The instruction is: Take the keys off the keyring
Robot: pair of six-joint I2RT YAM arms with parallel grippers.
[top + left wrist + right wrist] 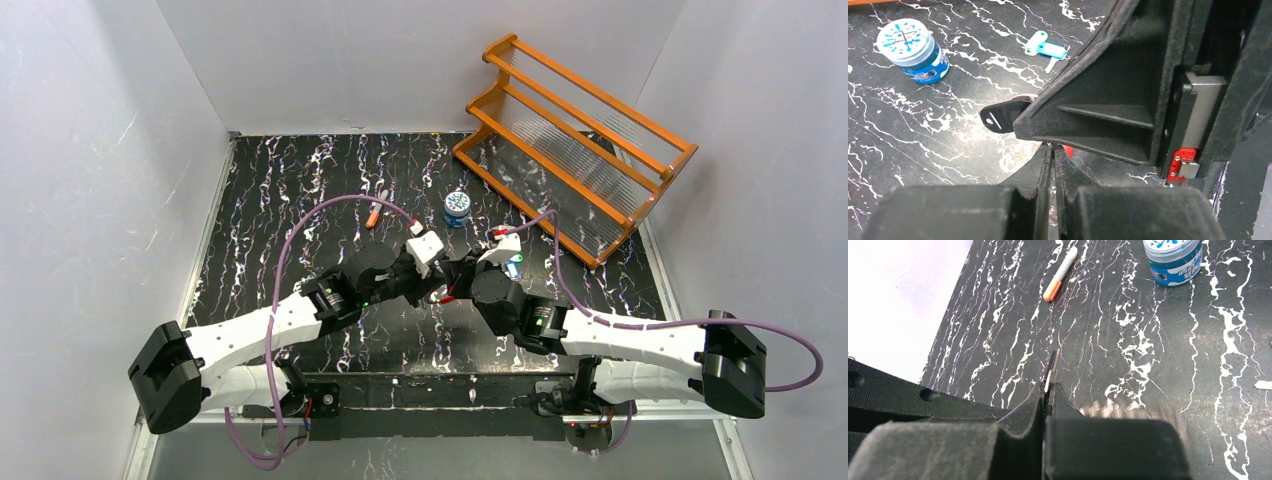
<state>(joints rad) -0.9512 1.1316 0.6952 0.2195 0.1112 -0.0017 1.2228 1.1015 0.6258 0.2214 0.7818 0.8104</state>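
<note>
My two grippers meet at the table's middle. My left gripper (436,284) (1053,149) is shut, with a sliver of silvery wire between its tips. The red section of the keyring (1068,150) (447,297) lies just beside them. My right gripper (456,283) (1049,390) is shut on a black-headed key (998,118), seen edge-on in the right wrist view (1051,367). A blurred stretch of the keyring's coiled wire (1128,410) runs right of its fingers. A teal-headed and a blue-headed key (1045,48) (512,268) lie loose on the table.
A small round blue tin (457,207) (913,50) (1173,255) stands behind the grippers. An orange-capped marker (372,218) (1060,272) lies at the back left. A wooden rack (575,140) fills the back right corner. White walls close in the black marbled table (300,200).
</note>
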